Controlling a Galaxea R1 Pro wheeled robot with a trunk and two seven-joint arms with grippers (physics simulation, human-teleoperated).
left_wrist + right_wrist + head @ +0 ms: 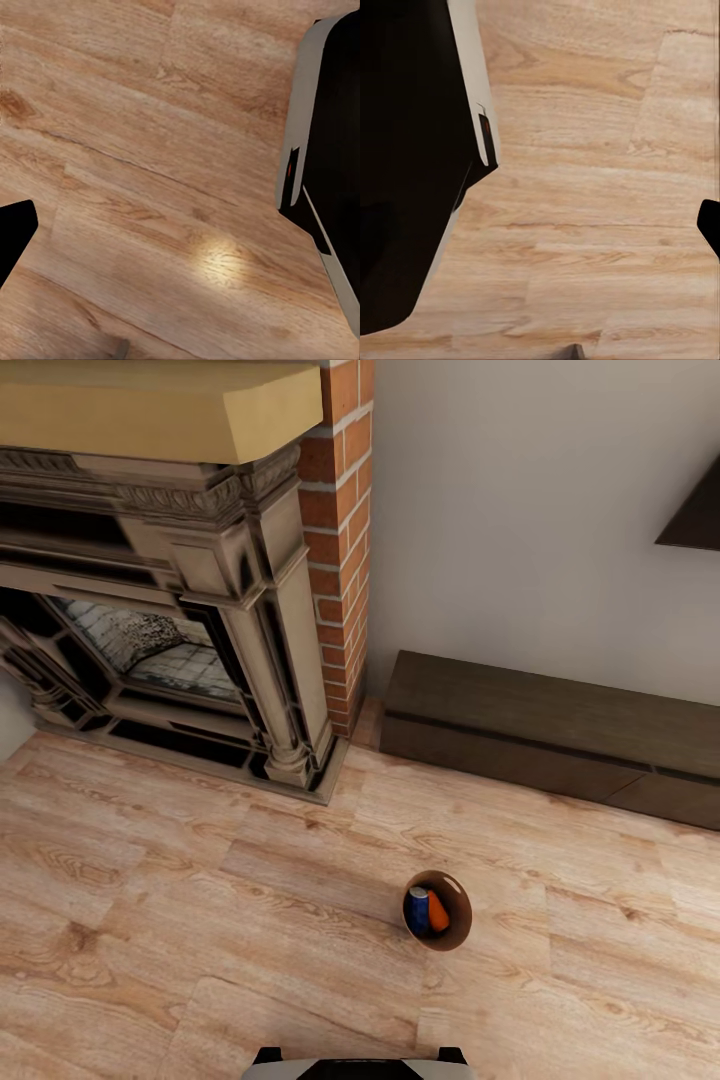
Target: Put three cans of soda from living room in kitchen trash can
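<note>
Nearest us, our own base (360, 1065) is peeking in at the near edge, and just beyond it the tash can (458, 932) is standing on light wood floor (150, 920). We are counting two cans inside: one blue can (416, 911), one orange can (437, 911), touching. Open floor is lying all around; fireplace (170, 610), brick column (340, 540) and low cabinet (560, 735) are lining the far wall. Jaw states: we cannot tell. No readable writing.

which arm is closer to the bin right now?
Cannot tell: neither pincer can be placed. The bin stands on the wood floor ahead of the robot, slightly to its right, so perhaps the right arm.
</note>
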